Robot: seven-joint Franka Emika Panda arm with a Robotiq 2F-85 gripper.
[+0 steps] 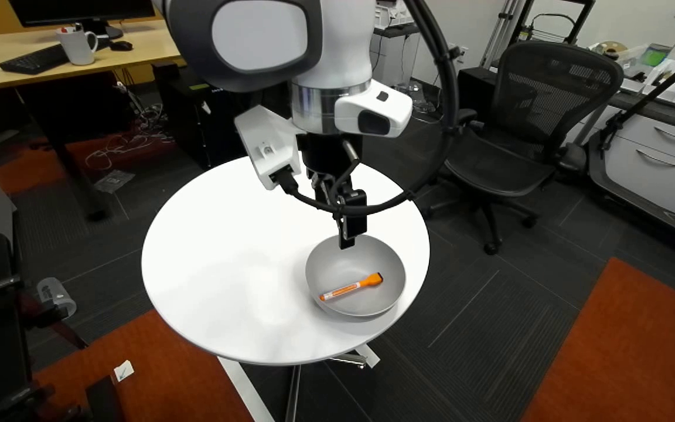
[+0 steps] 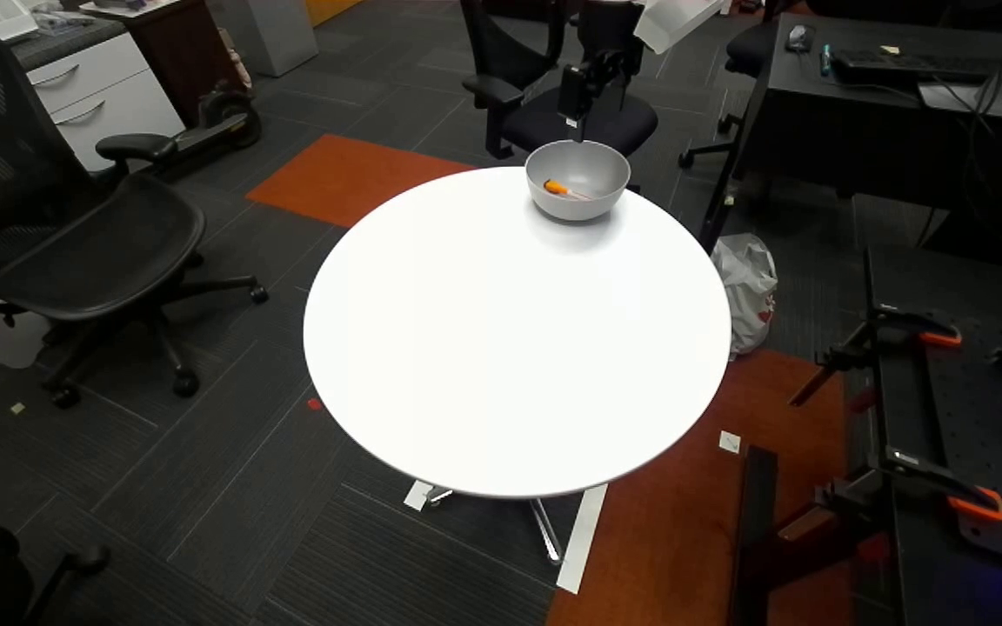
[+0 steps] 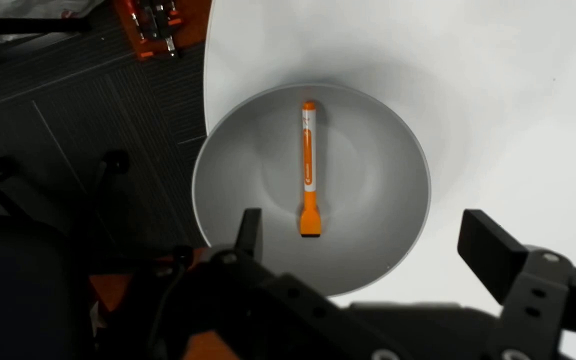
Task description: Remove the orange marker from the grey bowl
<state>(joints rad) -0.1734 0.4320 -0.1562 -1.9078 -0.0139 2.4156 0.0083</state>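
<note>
The orange marker (image 3: 309, 160) has a white barrel with orange print and a flared orange end with a black tip. It lies inside the light grey bowl (image 3: 383, 190) and also shows in both exterior views (image 1: 352, 287) (image 2: 564, 189). The bowl stands upright near the table's edge, in both exterior views (image 1: 337, 264) (image 2: 575, 211). My gripper (image 3: 361, 212) is open and empty, its fingers wide apart. In the wrist view one finger overlaps the bowl and the other lies over the table, beside the bowl. In both exterior views the gripper (image 1: 350, 234) (image 2: 577, 113) is by the bowl's rim, apart from the marker.
The round white table (image 1: 220, 281) carries the bowl close to its edge. Dark office chairs (image 1: 531, 117) (image 2: 588, 113) stand around it. A desk (image 1: 150, 44) with a mug (image 1: 78, 47) is farther off. A black workbench with clamps (image 2: 945, 417) stands to one side.
</note>
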